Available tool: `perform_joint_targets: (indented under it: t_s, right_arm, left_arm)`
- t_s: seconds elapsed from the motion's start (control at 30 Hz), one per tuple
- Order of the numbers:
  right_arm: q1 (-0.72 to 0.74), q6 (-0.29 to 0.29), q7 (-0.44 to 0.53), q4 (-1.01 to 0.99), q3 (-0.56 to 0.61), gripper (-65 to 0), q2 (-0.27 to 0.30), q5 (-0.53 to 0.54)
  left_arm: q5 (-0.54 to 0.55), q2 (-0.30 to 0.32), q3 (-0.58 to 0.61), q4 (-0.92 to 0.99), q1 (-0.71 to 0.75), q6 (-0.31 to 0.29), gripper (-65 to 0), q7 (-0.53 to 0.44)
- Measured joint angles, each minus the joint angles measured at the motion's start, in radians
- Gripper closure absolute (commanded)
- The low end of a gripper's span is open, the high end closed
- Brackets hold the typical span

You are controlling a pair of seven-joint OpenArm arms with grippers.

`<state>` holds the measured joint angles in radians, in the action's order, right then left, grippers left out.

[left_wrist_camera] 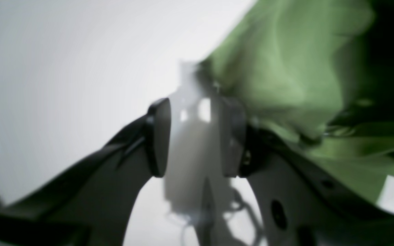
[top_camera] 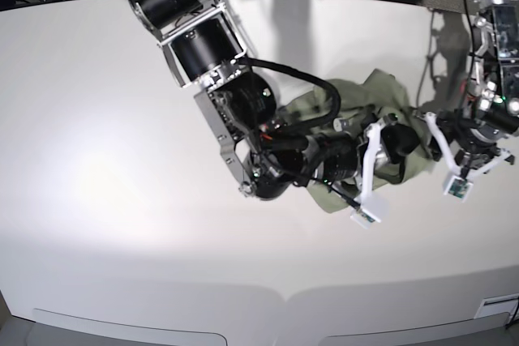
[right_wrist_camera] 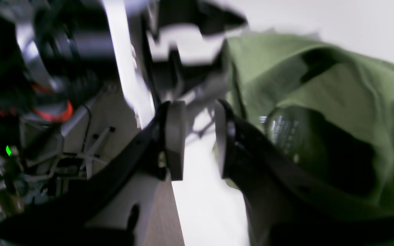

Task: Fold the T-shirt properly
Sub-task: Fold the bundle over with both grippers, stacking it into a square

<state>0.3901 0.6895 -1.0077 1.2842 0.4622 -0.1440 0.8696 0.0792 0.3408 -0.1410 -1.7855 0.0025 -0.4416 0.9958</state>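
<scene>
I am holding my right tool (right_wrist_camera: pixel 197 140) spread and empty at the T-shirt (top_camera: pixel 369 91), which is lying bunched at the bench's (top_camera: pixel 122 184) three o'clock; my left tool (left_wrist_camera: pixel 195 136) is spread too, gripping nothing.

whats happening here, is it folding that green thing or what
A two-armed robot is working on a green T-shirt that lies bunched up on the white table, far from folded. The right gripper sits at the shirt's edge with its fingers apart and no cloth between them. The left gripper is beside the shirt, also open and holding nothing. Both wrist views are blurred, so finer detail is hard to read.
</scene>
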Motion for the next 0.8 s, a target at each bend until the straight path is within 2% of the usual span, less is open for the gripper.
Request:
perform_joint_targets:
  t_s: [0.13,0.2,0.27,0.33,0.43,0.5,0.57,0.63,0.8]
  right_arm:
    - [0.001,0.0,0.015,0.0,0.003,-15.7,-0.002,0.0]
    - [0.0,0.0,0.028,0.0,0.003,-15.7,0.0,0.0]
    - [0.0,0.0,0.041,0.0,-0.003,-15.7,-0.001,-0.008]
    - [0.0,0.0,0.08,0.0,-0.022,-15.6,-0.005,-0.1]
    - [0.0,0.0,0.195,-0.001,-0.078,-15.6,-0.004,-0.314]
    - [0.0,0.0,0.28,-0.001,-0.127,-15.6,-0.003,-0.443]
    - [0.001,0.0,0.326,-0.001,-0.181,-15.6,-0.003,-0.534]
    - [0.009,0.0,0.344,-0.032,-0.225,-15.6,-0.003,-0.542]
    - [0.097,0.0,0.384,-0.273,-0.245,-15.6,-0.003,-0.573]
  left_arm:
    - [-0.001,0.107,0.002,0.0,0.0,0.096,-23.4,0.0]
    - [0.0,0.138,0.002,-0.001,-0.002,0.141,-23.4,0.0]
    - [0.049,0.153,0.002,-0.002,-0.002,0.164,-23.4,0.0]
    - [0.155,0.155,0.002,-0.002,-0.002,0.168,-23.4,-0.001]
    - [0.34,0.152,0.003,-0.002,-0.002,0.163,-23.4,-0.026]
    - [0.357,0.137,0.003,-0.004,-0.003,0.155,-23.4,-0.029]
    - [0.362,0.105,0.003,-0.004,-0.002,0.159,-23.4,-0.019]
    - [0.417,0.058,0.002,-0.004,0.001,0.162,-23.4,0.002]
    - [0.485,-0.07,0.003,-0.004,0.03,0.09,-23.4,0.004]
